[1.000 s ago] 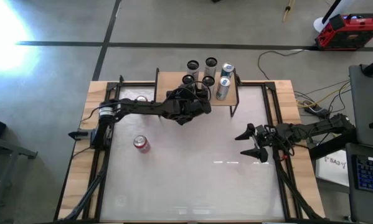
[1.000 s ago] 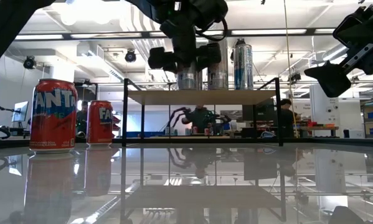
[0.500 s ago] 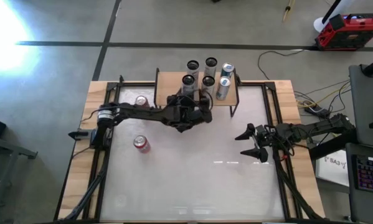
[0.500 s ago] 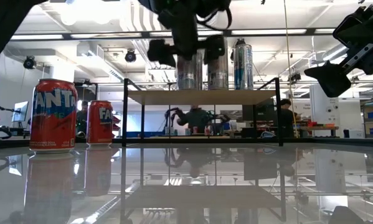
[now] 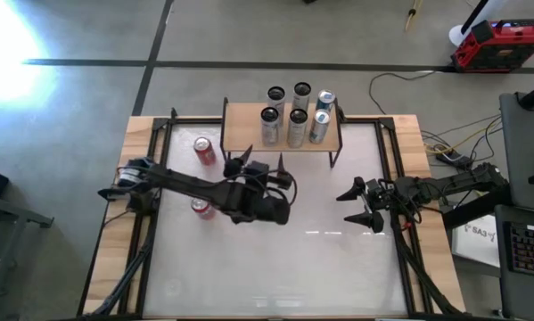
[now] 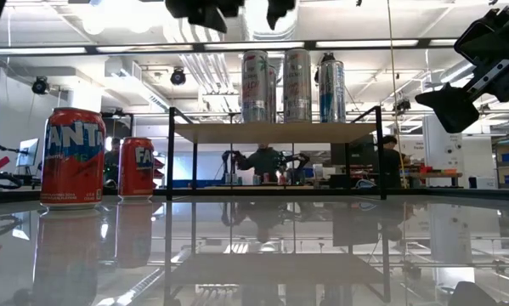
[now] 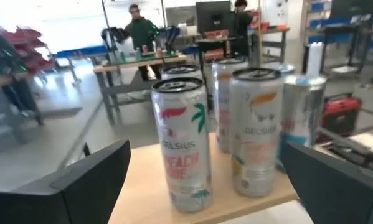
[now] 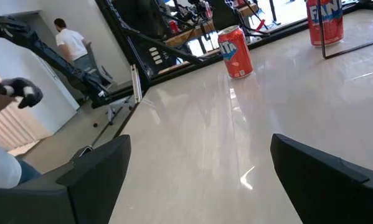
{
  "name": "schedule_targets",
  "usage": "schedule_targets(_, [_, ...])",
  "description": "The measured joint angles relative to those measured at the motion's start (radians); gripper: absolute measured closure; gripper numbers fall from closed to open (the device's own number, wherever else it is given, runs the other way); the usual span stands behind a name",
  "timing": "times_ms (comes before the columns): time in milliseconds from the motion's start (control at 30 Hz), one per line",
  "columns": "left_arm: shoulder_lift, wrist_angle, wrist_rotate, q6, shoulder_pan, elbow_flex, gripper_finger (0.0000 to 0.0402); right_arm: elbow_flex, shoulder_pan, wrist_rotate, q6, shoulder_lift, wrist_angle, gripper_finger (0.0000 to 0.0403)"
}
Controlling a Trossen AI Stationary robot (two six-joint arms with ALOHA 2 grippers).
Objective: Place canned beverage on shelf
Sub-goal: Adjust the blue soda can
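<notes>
We see the bench (image 5: 249, 267), a pale glossy top in a wooden frame, filling most of the high view. Across its left half lies the left arm (image 5: 182, 183), reaching from the left edge toward the middle, while the right arm (image 5: 454, 185) waits along the right edge.

At the middle of the far edge stands the shelf (image 5: 240, 125), its tan top on thin black legs. On it we count six tall slim cans: three in a front row, with the Celsius can (image 7: 180, 140) at the left end of that row, upright and apart from the fingers, and three more behind, the rearmost overhanging the shelf's far edge in the high view.

The left gripper (image 5: 256, 163) hangs above the bench just in front of the shelf, jaws spread wide and empty, pointing at the front row. The right gripper (image 5: 357, 204) hovers near the right edge, also spread and holding nothing.

Two red Fanta cans stand on the bench itself: one (image 5: 204, 150) near the far edge, just left of the shelf, and the other (image 5: 201, 207) nearer the left edge, partly under the left arm.

In the room beyond the shelf we make out a person (image 7: 138, 28) at a table.
</notes>
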Motion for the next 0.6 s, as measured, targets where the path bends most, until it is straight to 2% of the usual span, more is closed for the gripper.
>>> schedule_targets(67, [-0.017,0.006,0.043,0.0,-0.005,0.0,0.0003,0.0,0.0,0.0,0.0,0.0,0.0,0.0033])
schedule_targets(267, [-0.047,0.0,0.275,0.008,0.0,0.0,0.0003,0.0,0.0,0.0,0.0,0.0,0.0,0.0033])
schedule_targets(600, [-0.102,-0.045,0.394,0.045,0.014,0.0,0.0003,0.0,0.0,0.0,0.0,0.0,0.0,0.0033])
